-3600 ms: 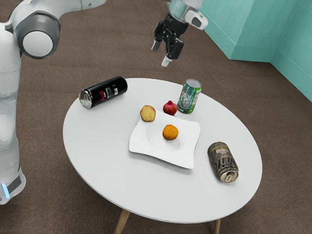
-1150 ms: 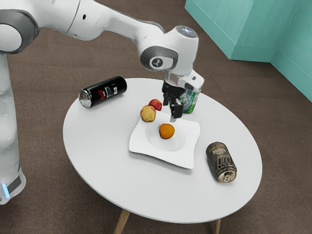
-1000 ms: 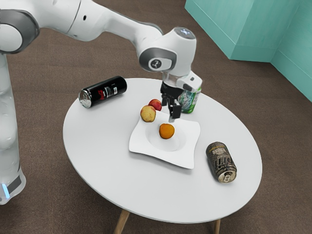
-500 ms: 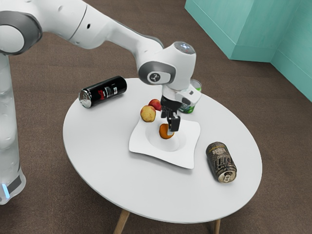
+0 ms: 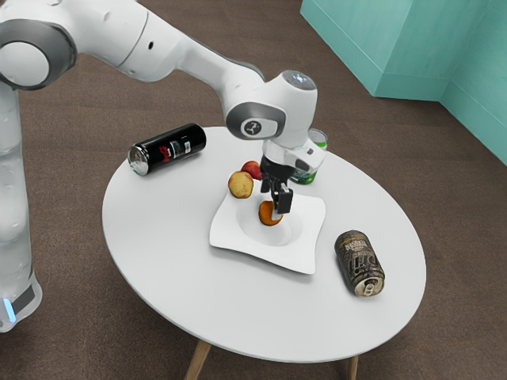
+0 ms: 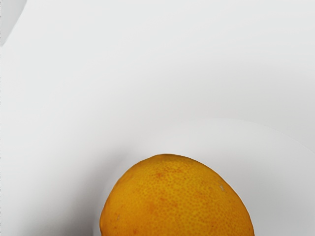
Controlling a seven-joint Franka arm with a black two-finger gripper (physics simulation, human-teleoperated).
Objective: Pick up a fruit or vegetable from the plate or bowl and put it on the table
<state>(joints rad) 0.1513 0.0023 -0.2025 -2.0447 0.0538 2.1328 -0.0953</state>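
Low over the white plate [image 5: 297,245], my gripper [image 5: 272,207] is around the orange fruit [image 5: 267,214], its fingers still spread. One light fingertip [image 5: 277,214] overlaps the fruit's near side; the other tip is hidden behind it. The fruit rests in the plate's round hollow. In the wrist view the orange fruit [image 6: 177,201] lies directly under my hand, with the pale plate [image 6: 147,73] around it.
Beside the plate's far corner are a yellowish fruit [image 5: 241,184] and a red fruit [image 5: 251,169]. A green can [image 5: 304,172] stands behind my hand. A black can [image 5: 168,149] and a brown can [image 5: 360,264] lie on the round table [image 5: 170,261].
My arm has come in over the table and my hand has dropped to the orange fruit, moving barely over the last half second. The red fruit shows closer to the yellowish one than at first.
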